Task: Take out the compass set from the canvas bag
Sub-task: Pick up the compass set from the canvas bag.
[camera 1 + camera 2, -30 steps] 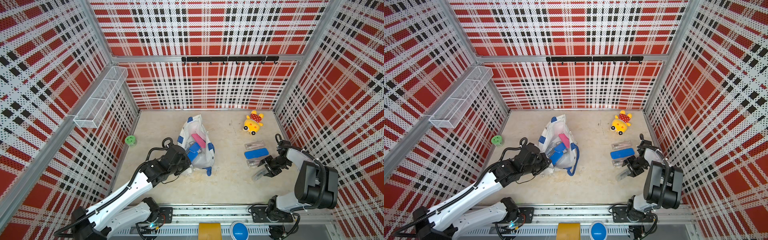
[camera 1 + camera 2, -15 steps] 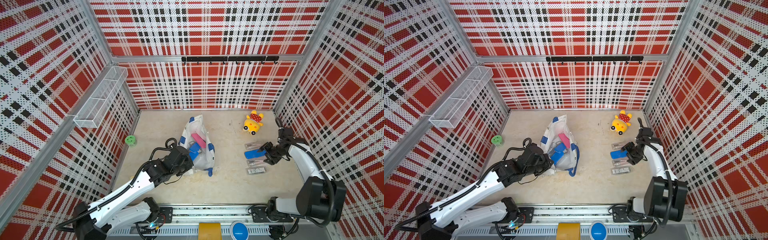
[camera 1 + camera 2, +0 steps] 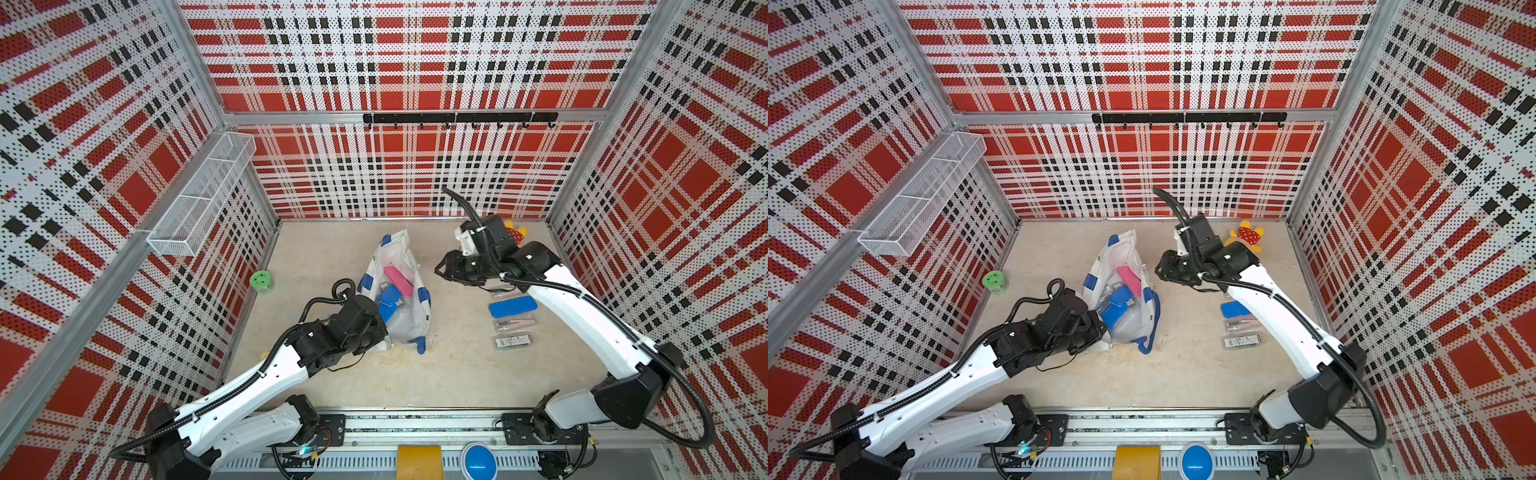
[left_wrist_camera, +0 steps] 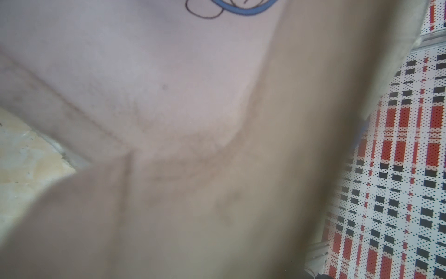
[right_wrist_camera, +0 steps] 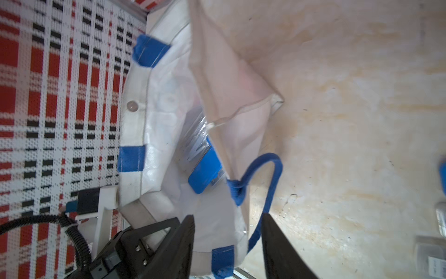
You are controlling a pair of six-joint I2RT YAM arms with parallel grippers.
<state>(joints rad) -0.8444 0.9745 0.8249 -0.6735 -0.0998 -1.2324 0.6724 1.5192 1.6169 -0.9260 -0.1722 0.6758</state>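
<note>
Compass set (image 5: 196, 144), probably the clear packet of metal parts though that is hard to confirm, lies inside the canvas bag (image 3: 405, 326), which rests mid-worktop (image 3: 457, 374), long axis running from near edge to far edge. At the bag's near end the left claw (image 3: 383, 328) is pressed together, apparently pinching the rim to hold the mouth agape. Farther back the right claw (image 3: 440, 267) hovers spread and empty just beside the bag's right side, so the packet lies to its left and lower; this arm is free. A second ago it was down by the cases (image 3: 512, 307) near the right edge
</note>
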